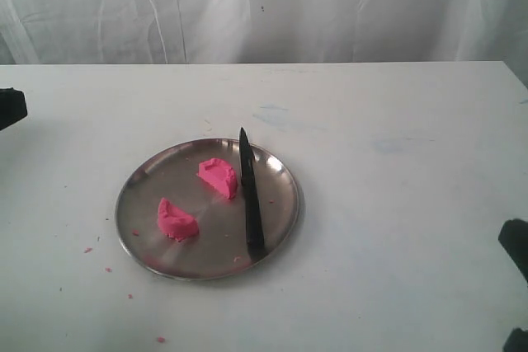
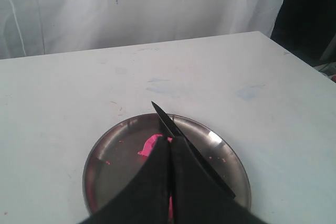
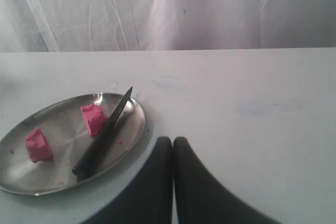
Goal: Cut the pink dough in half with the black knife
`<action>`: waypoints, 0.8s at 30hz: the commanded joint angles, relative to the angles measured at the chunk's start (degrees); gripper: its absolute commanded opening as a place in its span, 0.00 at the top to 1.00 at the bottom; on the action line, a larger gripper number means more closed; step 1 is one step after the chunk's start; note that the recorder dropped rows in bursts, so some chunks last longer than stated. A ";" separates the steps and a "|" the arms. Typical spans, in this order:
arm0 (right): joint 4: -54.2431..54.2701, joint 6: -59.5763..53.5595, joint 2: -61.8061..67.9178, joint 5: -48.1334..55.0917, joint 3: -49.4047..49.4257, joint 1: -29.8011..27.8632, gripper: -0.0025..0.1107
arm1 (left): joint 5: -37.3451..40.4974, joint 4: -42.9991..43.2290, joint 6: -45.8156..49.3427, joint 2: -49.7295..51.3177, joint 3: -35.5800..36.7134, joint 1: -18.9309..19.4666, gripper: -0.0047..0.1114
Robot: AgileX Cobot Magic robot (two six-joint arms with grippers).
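Two half-round lumps of the pink dough [image 1: 198, 199] lie apart on a round steel plate [image 1: 285, 204] that sits left of centre on your white table [image 1: 396, 204]. One lump [image 1: 219, 177] is toward the far side of the plate, just left of the blade; the other [image 1: 176, 220] is nearer you and further left, with bare metal between them. The black knife [image 1: 250, 199] lies flat on the plate's right side, its tip pointing away over the far rim and its handle toward the near rim. Nothing holds it.

Judged from this, the cut looks done and the knife set down.

The left gripper [image 2: 169, 182] hangs well short of the plate, on your side, with its fingers pressed together and empty. The right gripper [image 3: 172, 182] sits over bare table to the right of the plate, fingers likewise clenched on nothing. In the exterior view only dark slivers of both arms show at the frame edges.

A few tiny pink crumbs [image 1: 107, 269] dot the table near the plate's left and near sides.

What could go wrong: the knife tip overhangs the rim, so a low pass of either arm could flick it and skid it into the far lump. Soft dough may also stick, so any nudge could smear the halves back together.
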 commanded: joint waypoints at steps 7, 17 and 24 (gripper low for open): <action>-0.80 0.49 -9.73 5.64 1.42 -0.70 0.98 | 0.43 -1.20 0.12 -0.61 0.36 0.20 0.96; -0.80 0.49 -9.85 5.64 1.42 -0.70 0.98 | 0.43 -1.20 0.12 -0.61 0.36 0.20 0.96; -0.59 1.24 -9.84 5.64 1.42 -0.70 0.98 | 0.43 -1.20 0.12 -0.61 0.36 0.20 0.96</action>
